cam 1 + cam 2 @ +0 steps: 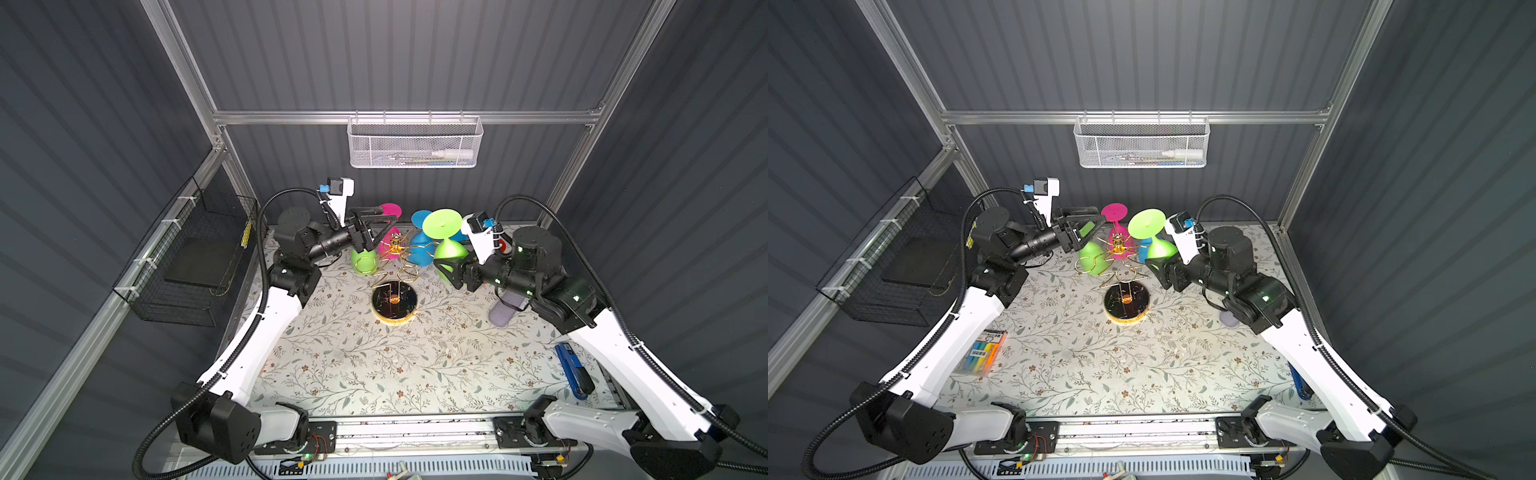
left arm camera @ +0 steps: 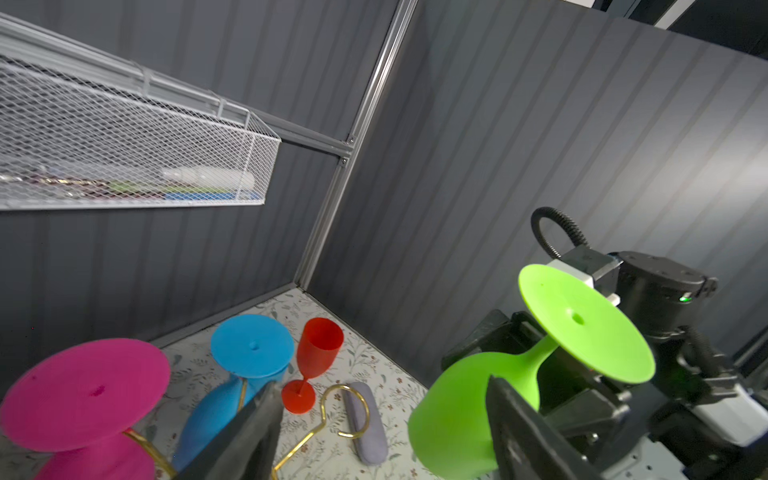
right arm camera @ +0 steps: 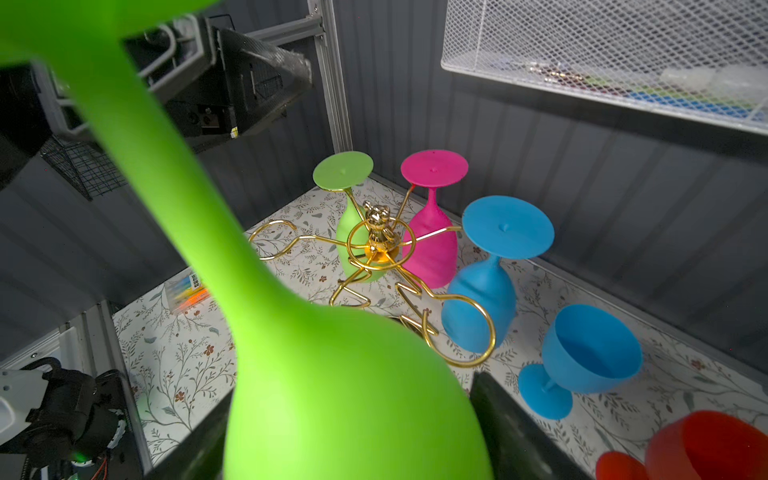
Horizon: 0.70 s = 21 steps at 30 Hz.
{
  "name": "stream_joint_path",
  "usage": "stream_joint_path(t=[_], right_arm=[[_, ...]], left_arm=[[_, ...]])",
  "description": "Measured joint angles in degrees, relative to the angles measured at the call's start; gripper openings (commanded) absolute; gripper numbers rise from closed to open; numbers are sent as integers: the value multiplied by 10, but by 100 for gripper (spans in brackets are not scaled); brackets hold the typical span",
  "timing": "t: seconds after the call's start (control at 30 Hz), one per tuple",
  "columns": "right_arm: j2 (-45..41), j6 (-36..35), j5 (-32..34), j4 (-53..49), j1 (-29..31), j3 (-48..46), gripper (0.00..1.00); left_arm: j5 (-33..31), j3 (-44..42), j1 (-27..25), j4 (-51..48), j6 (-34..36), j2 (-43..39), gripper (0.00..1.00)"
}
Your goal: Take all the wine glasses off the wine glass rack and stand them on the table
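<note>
1. The right gripper point(image 1: 448, 268) has the green wine glass point(image 2: 453, 415) by its bowl, jaws spread wide around it. The glass sits foot-up, its stem leaning up and away from the jaws.
2. That glass is just to the right of the wine glass rack point(image 3: 376, 249) and looks clear of it. The wire loop point(image 3: 465, 364) nearest it stands empty, and I see no gold touching the stem.
3. The left gripper point(image 1: 378, 228) stands wide open beside the rack on its left, with nothing between its fingers.
4. The next move, I'd say, belongs to the left arm, to take the glass from the right gripper, which has the rack to its left and bare worktop point(image 1: 374, 374) in front and below. The long axis would need turning over for the glass to stand on its foot.
5. Hanging upside down on the rack are a second green glass point(image 3: 353, 237), a pink glass point(image 3: 432, 249) and a blue glass point(image 3: 482, 307).
6. The glasses are matte, opaque and bright, with flat round feet. They look like soft plastic or silicone, so the bowl may give under the jaws.
7. The rack is thin shiny gold wire on a round black base point(image 1: 395, 305) with a gold rim. The worktop wears a floral print.
</note>
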Motion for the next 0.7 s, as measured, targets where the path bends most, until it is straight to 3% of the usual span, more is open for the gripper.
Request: stream_joint_path(t=[0.23,0.43,0.7], right_arm=[[31,27,-8,-56,-15,36,49],[61,33,-21,-99,-15,80,49],[80,37,-42,-131,-15,104,48]], left_arm=[[-30,-38,0,63,135,-16,71],[14,-50,-9,137,257,-11,63],[38,-50,-59,139,429,9,62]])
